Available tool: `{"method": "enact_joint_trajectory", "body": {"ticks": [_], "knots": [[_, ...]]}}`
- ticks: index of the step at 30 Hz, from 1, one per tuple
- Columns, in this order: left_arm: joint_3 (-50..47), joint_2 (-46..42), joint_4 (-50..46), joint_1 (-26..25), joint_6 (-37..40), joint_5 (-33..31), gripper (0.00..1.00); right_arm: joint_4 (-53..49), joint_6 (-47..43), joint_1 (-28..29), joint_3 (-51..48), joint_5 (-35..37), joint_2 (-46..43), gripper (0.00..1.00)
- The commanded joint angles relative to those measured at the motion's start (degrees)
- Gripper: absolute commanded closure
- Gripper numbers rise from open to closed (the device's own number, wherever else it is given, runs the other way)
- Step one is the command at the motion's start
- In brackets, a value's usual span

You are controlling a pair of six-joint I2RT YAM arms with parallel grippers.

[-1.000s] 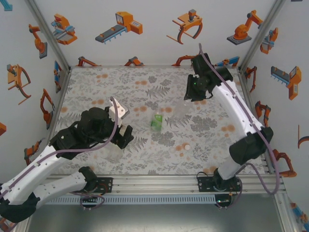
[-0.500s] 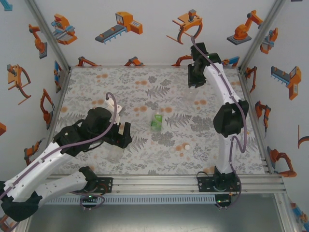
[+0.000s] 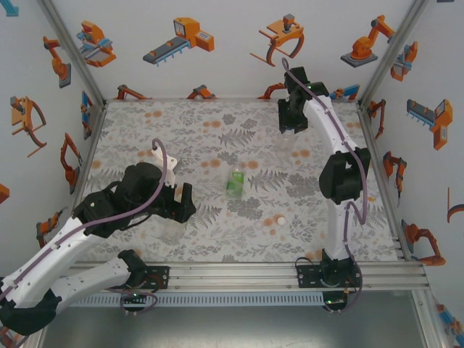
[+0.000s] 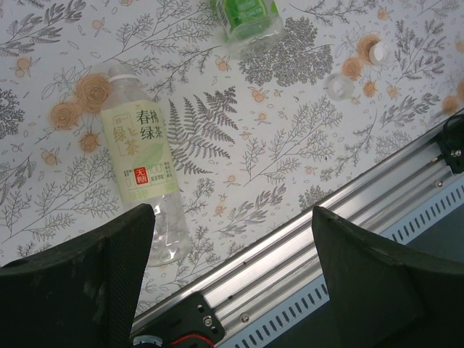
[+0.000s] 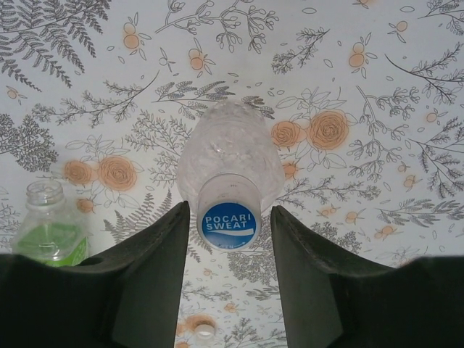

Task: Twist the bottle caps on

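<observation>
Both hands held open over the floral counter (image 4: 290, 145)

The right hand (image 5: 230, 209) is set with its fingers parted on either side of the blue cap (image 5: 229, 225) of the plain bottle (image 5: 228, 156), which stands upright at the far side; a narrow gap is seen on each side. The left hand (image 4: 232, 214) is spread wide beside the yellow-green-labelled bottle (image 4: 141, 156), laid flat near the front rail. The green-labelled bottle (image 5: 45, 235) is stood uncapped mid-counter, with two loose caps (image 4: 380, 51) nearby.

Top cam looks down from behind over the whole table (image 3: 145, 138); both wrist cams face down up close, sharing the green-label bottle (image 4: 246, 18).
</observation>
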Motion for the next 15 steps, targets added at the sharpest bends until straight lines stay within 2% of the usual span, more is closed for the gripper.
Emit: {"method": "enact_joint_trajectory", "body": {"ticks": [1,9,12,15], "knots": [[1.9,0.2,-0.5,0.4,-0.1,-0.2,0.19,-1.6,-0.7,0.1,2.7,1.1,-1.7,0.52],[2.2,0.5,-0.1,0.5,-0.8,-0.9,0.19,-9.9,0.3,0.5,12.2,0.7,-3.1,0.51],[1.8,0.3,0.5,0.5,-1.7,-1.7,0.19,-11.3,3.0,1.8,9.8,-0.5,-6.4,0.51],[0.1,-0.4,2.5,0.5,-2.5,-2.1,0.18,-9.8,5.7,4.8,2.2,-1.5,-11.4,0.52]]}}
